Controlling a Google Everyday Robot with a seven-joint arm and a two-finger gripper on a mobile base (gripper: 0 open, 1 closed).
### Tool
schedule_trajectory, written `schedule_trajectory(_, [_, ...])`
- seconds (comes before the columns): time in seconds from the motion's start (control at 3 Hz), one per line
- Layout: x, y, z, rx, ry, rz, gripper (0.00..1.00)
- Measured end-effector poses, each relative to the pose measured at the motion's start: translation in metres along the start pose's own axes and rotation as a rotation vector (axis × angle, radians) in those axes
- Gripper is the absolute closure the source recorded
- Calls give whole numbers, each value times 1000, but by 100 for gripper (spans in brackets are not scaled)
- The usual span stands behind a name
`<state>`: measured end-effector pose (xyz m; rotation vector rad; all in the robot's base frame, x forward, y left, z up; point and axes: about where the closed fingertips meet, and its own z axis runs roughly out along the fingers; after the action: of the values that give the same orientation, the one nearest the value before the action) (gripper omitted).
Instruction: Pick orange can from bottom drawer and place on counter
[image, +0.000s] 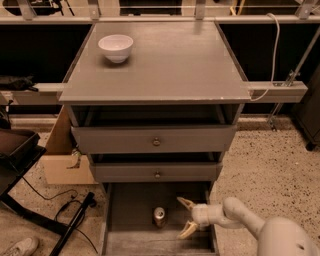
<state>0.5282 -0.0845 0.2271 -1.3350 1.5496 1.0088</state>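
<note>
No legible text anywhere; gripper (184, 217) hangs over bottom drawer (131, 212).

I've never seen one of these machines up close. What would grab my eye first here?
Most striking is the pale arm at the lower right. Its gripper, jaws spread open, is just right of a small orange can that stands upright in the pulled-out bottom drawer. Next comes the white bowl near the far left corner of the grey counter.
</note>
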Motion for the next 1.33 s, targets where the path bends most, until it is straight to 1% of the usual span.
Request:
schedule_trajectory(0.33, [3,-6,41,-24,3,8,0])
schedule_trajectory(0.67, [-2,-15,76,-43,-2,7,0])
schedule_trajectory(1.0, [2,-21,105,-62,-20,2,18])
schedule_trajectory(1.33, [3,-24,109,-62,-20,-1,42])
